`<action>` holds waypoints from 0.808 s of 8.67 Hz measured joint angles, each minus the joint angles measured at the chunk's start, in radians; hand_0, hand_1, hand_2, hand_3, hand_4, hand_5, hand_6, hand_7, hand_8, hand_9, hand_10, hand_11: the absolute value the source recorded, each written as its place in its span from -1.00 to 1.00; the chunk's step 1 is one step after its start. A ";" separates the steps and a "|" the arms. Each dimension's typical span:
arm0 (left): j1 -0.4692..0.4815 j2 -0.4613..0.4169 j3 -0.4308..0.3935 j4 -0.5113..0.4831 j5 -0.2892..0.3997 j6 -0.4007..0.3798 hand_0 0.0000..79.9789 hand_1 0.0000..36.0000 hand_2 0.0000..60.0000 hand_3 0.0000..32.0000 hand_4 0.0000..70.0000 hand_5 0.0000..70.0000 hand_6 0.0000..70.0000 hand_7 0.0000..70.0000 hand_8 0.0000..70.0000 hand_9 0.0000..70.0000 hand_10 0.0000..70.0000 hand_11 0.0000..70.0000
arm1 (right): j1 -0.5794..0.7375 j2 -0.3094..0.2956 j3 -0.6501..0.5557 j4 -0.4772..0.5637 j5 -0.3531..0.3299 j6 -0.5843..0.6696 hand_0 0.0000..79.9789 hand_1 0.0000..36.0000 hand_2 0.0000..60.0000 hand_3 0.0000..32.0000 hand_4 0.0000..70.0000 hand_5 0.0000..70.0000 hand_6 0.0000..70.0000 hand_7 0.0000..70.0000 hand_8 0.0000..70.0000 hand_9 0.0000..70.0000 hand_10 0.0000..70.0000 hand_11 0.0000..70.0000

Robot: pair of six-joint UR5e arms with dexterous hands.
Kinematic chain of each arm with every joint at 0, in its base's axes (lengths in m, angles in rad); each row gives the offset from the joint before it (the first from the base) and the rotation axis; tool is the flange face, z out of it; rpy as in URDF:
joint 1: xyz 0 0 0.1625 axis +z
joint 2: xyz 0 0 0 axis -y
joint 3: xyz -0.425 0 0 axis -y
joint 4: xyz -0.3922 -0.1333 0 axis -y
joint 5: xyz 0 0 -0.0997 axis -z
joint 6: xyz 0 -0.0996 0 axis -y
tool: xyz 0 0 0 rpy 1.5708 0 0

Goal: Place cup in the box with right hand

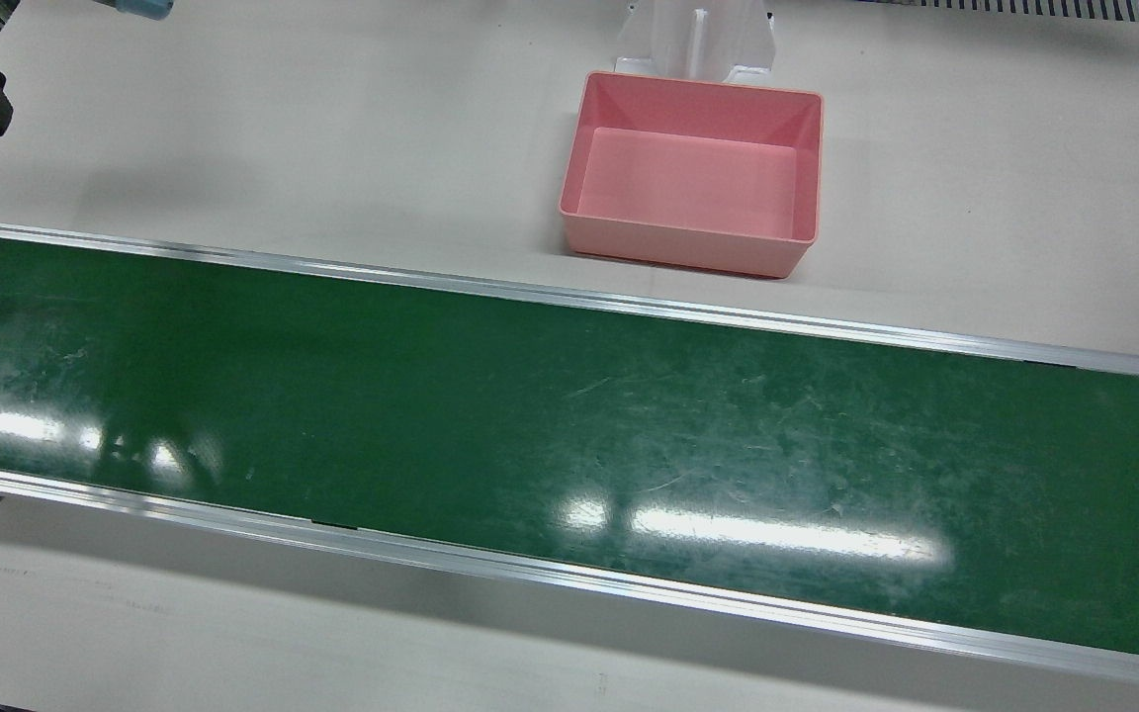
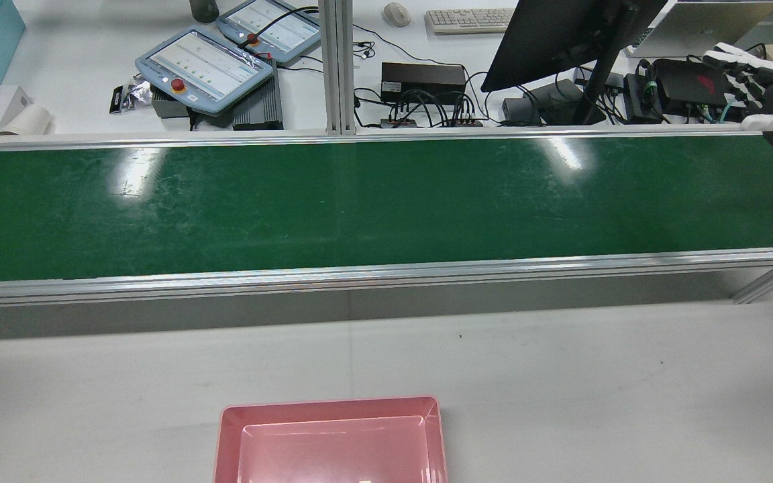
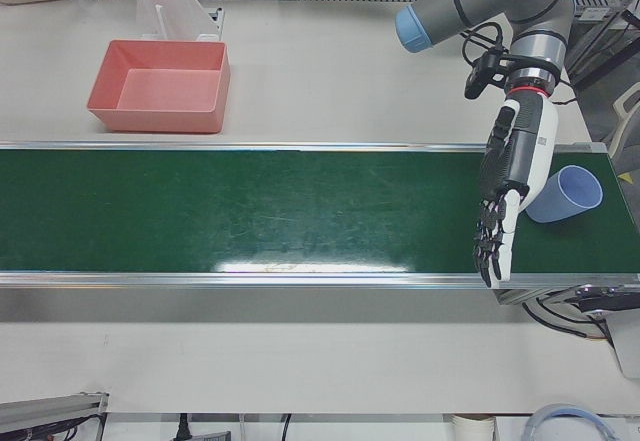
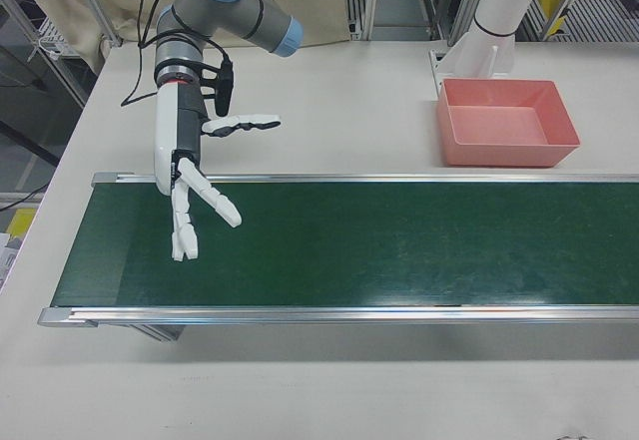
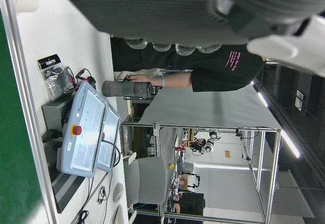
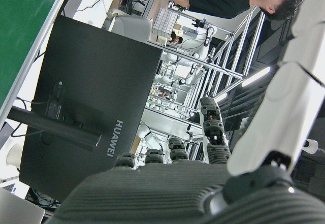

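A light blue cup (image 3: 568, 193) stands upright on the green conveyor belt (image 3: 250, 211), at the end before my left arm. My left hand (image 3: 508, 181) hangs open just beside the cup, fingers pointing down toward the belt's front rail, holding nothing. The pink box (image 3: 155, 119) stands empty on the white table behind the belt; it also shows in the front view (image 1: 688, 247) and the right-front view (image 4: 504, 151). My right hand (image 4: 185, 186) is open and empty above the belt's other end, far from the cup; it also shows in the rear view (image 2: 755, 80).
A white arm pedestal (image 1: 693, 40) stands right behind the box. Beyond the belt's far rail lies an operators' desk with teach pendants (image 2: 205, 67), a black monitor (image 2: 561, 33), a keyboard (image 2: 470, 20) and cables.
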 measured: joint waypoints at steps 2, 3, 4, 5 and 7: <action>0.000 -0.002 -0.001 0.001 0.000 0.000 -1.00 -1.00 -1.00 -1.00 -1.00 -1.00 -1.00 -1.00 -1.00 -1.00 -1.00 -1.00 | -0.045 0.027 -0.010 0.006 0.004 -0.012 0.20 -0.41 -0.89 -0.64 -0.89 -0.87 -0.93 -0.73 -0.95 -0.86 -0.95 -0.87; 0.000 -0.003 -0.001 0.002 0.000 0.000 -1.00 -1.00 -1.00 -1.00 -1.00 -1.00 -1.00 -1.00 -1.00 -1.00 -1.00 -1.00 | -0.059 0.037 -0.026 0.014 0.007 -0.034 0.19 -0.53 -1.00 -0.59 -0.87 -0.88 -0.93 -0.72 -0.96 -0.86 -0.95 -0.89; 0.000 -0.003 -0.001 0.002 0.000 0.000 -1.00 -1.00 -1.00 -1.00 -1.00 -1.00 -1.00 -1.00 -1.00 -1.00 -1.00 -1.00 | -0.062 0.045 -0.058 0.038 0.009 -0.050 0.18 -0.55 -1.00 -0.56 -0.91 -0.88 -0.94 -0.75 -0.96 -0.87 -0.97 -0.90; 0.000 -0.003 -0.003 0.003 0.000 0.000 -1.00 -1.00 -1.00 -1.00 -1.00 -1.00 -1.00 -1.00 -1.00 -1.00 -1.00 -1.00 | -0.066 0.050 -0.087 0.058 0.009 -0.061 0.09 -0.26 -0.34 -0.60 -0.95 -0.89 -0.93 -0.73 -0.95 -0.86 -0.96 -0.90; 0.000 -0.004 -0.006 0.005 0.000 0.000 -1.00 -1.00 -1.00 -1.00 -1.00 -1.00 -1.00 -1.00 -1.00 -1.00 -1.00 -1.00 | -0.070 0.065 -0.146 0.078 0.007 -0.058 0.13 -0.50 -0.77 -1.00 -0.77 -0.90 -0.91 -0.67 -0.97 -0.87 -0.93 -0.87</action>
